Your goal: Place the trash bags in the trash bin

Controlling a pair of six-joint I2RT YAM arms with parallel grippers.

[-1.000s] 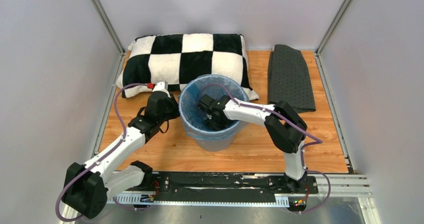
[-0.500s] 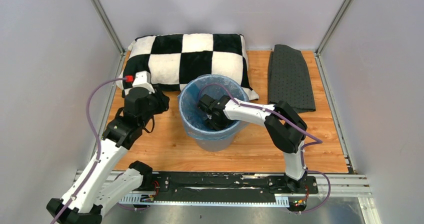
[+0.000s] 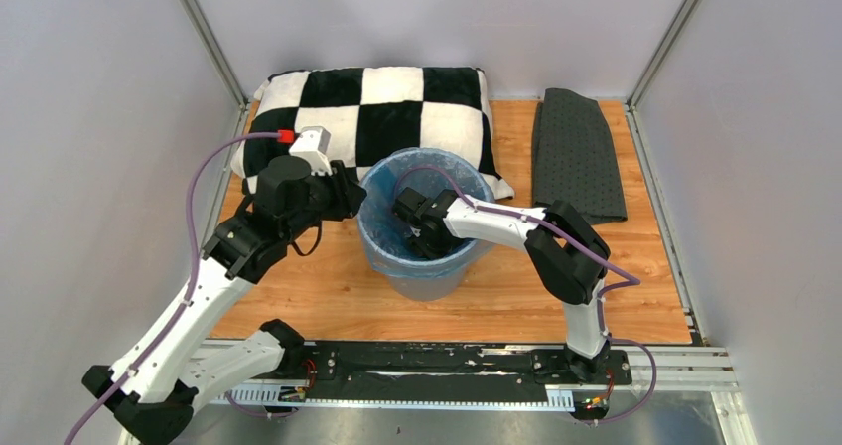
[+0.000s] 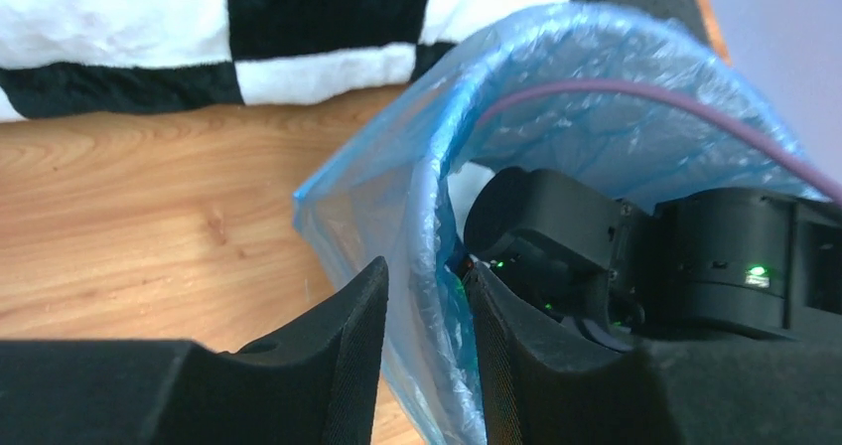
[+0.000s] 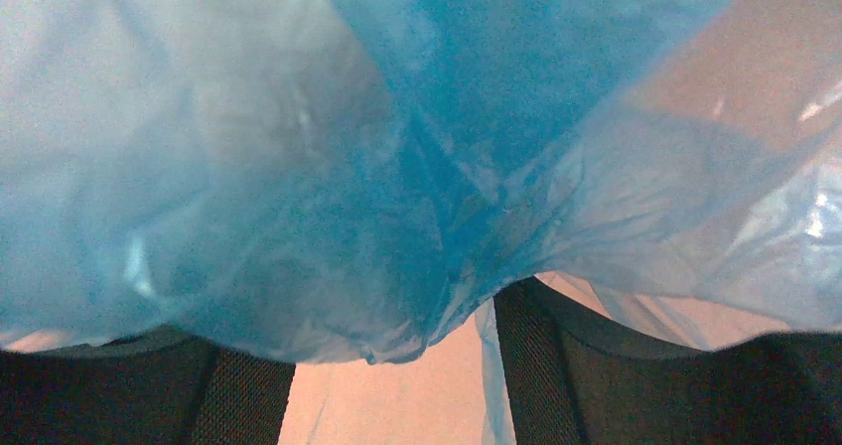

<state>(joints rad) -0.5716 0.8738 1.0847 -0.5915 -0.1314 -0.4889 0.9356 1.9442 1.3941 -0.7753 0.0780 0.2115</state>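
Observation:
The round light-grey trash bin (image 3: 429, 284) stands mid-table. The translucent light-blue trash bag (image 3: 382, 217) lines it and is folded over its rim. My left gripper (image 3: 350, 199) is at the bin's left rim. In the left wrist view its fingers stand apart, one on each side of the bag-covered rim (image 4: 425, 266), with the bag (image 4: 556, 117) between them. My right gripper (image 3: 422, 238) is down inside the bin. In the right wrist view it is open (image 5: 387, 385), with blue bag film (image 5: 397, 167) hanging just above the fingers.
A black-and-white checkered pillow (image 3: 377, 107) lies right behind the bin. A dark grey dotted folded mat (image 3: 576, 152) lies at the back right. The right arm's purple cable crosses the bin's opening (image 4: 635, 89). Grey walls close in both sides.
My left arm swung out to the left away from the bin, then came back higher with its gripper onto the bin's left rim. The right arm stayed inside the bin.

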